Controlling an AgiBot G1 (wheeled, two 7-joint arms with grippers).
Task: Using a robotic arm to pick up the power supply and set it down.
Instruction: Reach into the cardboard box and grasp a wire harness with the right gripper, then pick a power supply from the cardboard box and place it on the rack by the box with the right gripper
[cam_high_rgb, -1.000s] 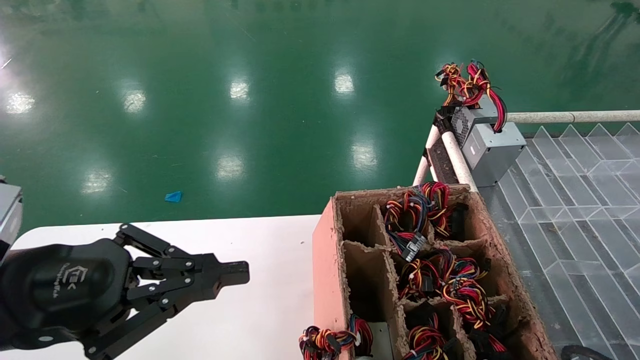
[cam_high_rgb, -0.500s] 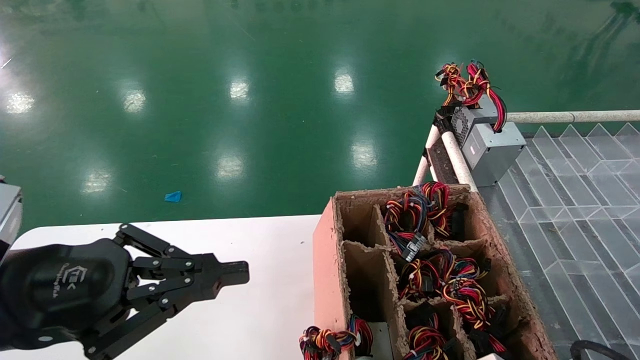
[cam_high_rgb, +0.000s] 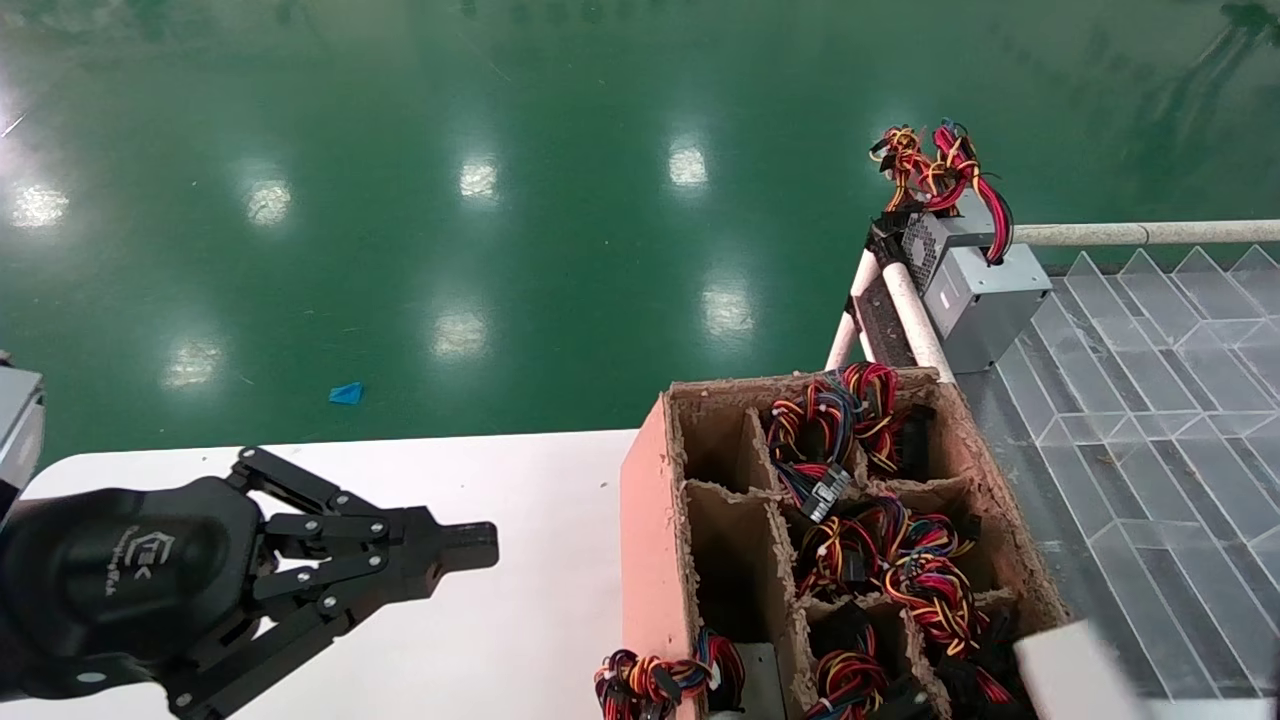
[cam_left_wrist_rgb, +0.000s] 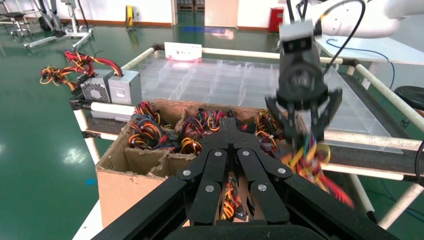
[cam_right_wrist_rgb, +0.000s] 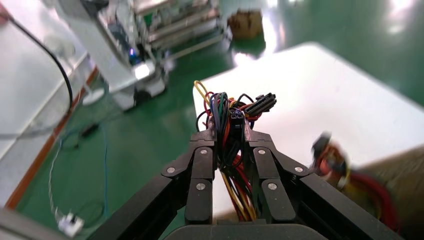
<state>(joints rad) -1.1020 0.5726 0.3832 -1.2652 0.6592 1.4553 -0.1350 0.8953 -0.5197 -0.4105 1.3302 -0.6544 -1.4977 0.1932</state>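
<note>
My right gripper (cam_right_wrist_rgb: 227, 131) is shut on a bundle of yellow, orange, red and black wires (cam_right_wrist_rgb: 226, 112) belonging to the power supply; the supply's grey body is hidden. The left wrist view shows this same right gripper (cam_left_wrist_rgb: 303, 129) pointing down over the near end of the cardboard carton (cam_left_wrist_rgb: 125, 172), the wires (cam_left_wrist_rgb: 312, 162) hanging blurred below it. In the head view only the right arm's pale wrist block (cam_high_rgb: 1070, 670) shows, at the carton's near right corner. My left gripper (cam_high_rgb: 470, 548) is shut and empty, parked over the white table (cam_high_rgb: 530, 620).
The divided carton (cam_high_rgb: 655, 500) holds several coiled wire bundles (cam_high_rgb: 900, 570). Another grey box with a thick red cable looped over it (cam_high_rgb: 975, 290) rests on the white pipe rail (cam_high_rgb: 915, 320). A clear plastic grid tray (cam_high_rgb: 1150, 400) lies to the right, green floor beyond.
The right arm's pale wrist block has come into the head view at the bottom right. The carton has shifted slightly to the left. The left arm has not moved.
</note>
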